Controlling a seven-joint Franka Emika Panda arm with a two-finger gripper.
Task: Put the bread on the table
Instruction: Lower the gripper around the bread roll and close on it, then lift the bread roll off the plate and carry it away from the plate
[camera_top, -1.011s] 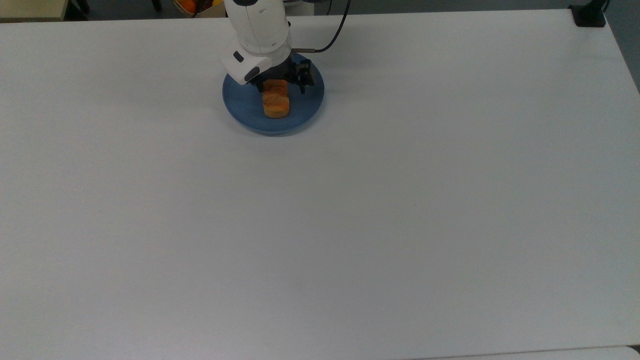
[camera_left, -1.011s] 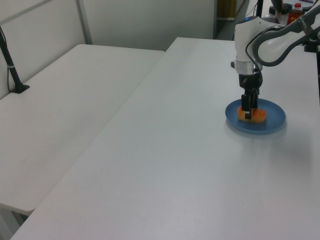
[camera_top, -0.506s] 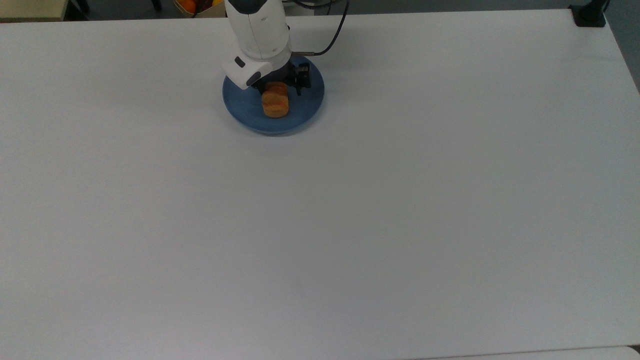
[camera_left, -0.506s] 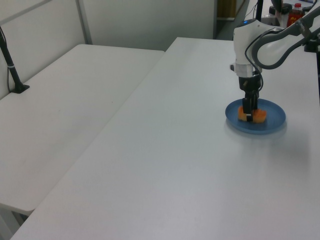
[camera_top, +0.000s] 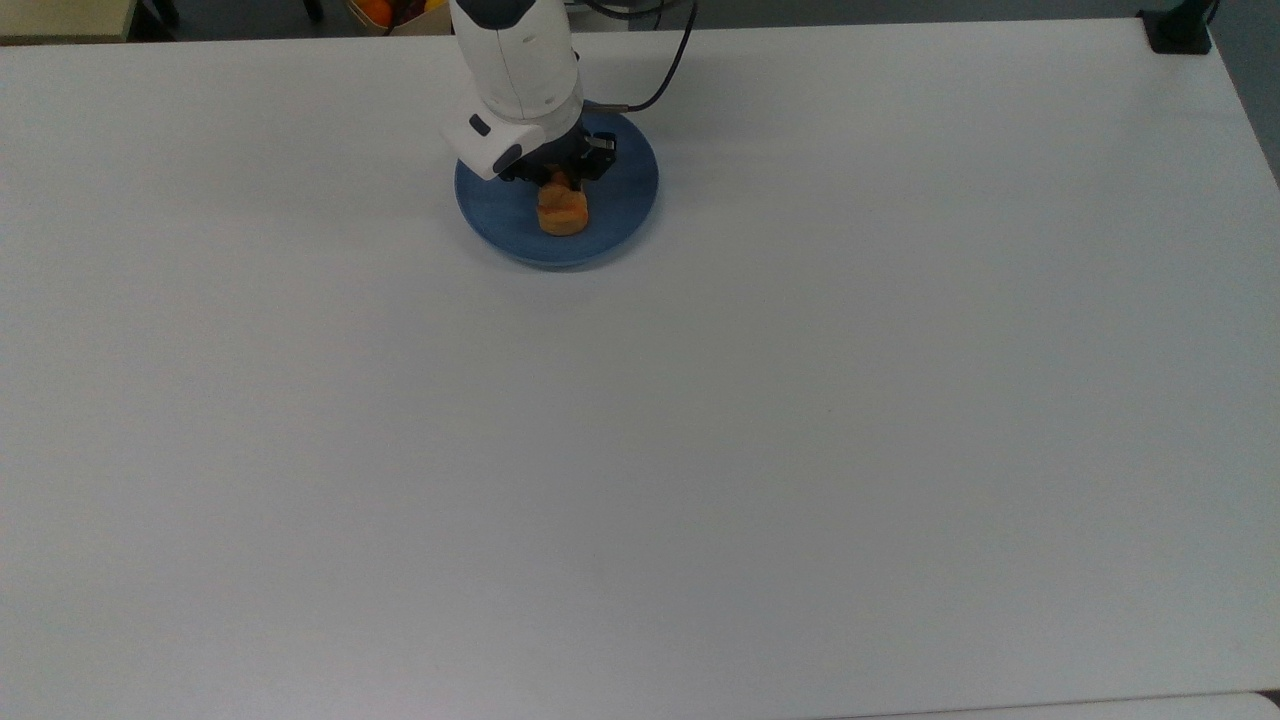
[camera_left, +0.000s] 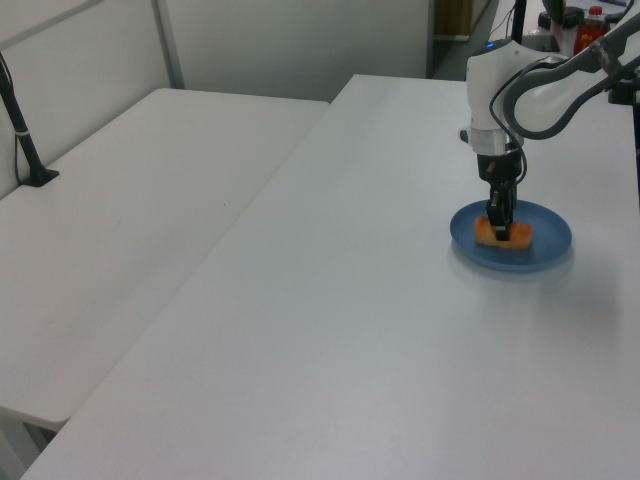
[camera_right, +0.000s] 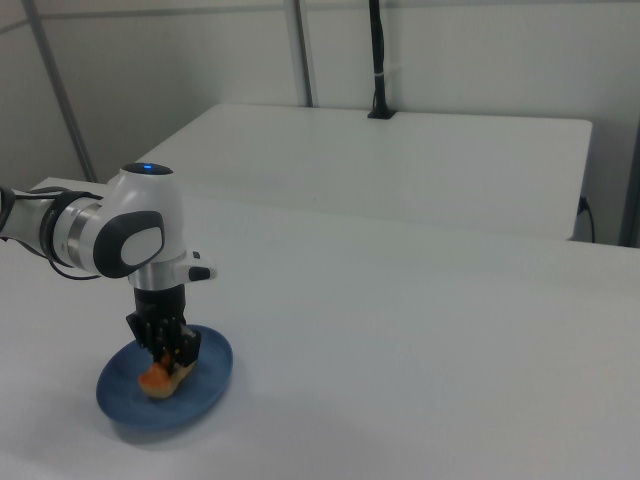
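Observation:
The bread (camera_top: 563, 216) is a small golden-orange loaf lying on a round blue plate (camera_top: 622, 200) near the far edge of the white table (camera_top: 700, 450). My gripper (camera_top: 557, 180) comes straight down on the loaf's middle, its black fingers closed against its sides. In the left view the gripper (camera_left: 500, 224) pins the bread (camera_left: 520, 236) on the plate (camera_left: 546, 246). From the right view the gripper (camera_right: 172, 358) covers most of the bread (camera_right: 154, 380), which still rests on the plate (camera_right: 206, 384).
A black clamp (camera_top: 1178, 30) sits on the table's far right corner in the top view. A black cable (camera_top: 672, 70) runs off the wrist. A second white table (camera_left: 130, 200) with a black post (camera_left: 25, 140) stands at the left view's left.
The fingers have come down and narrowed around the bread. The plate and the loaf have slid a little toward the top view's right.

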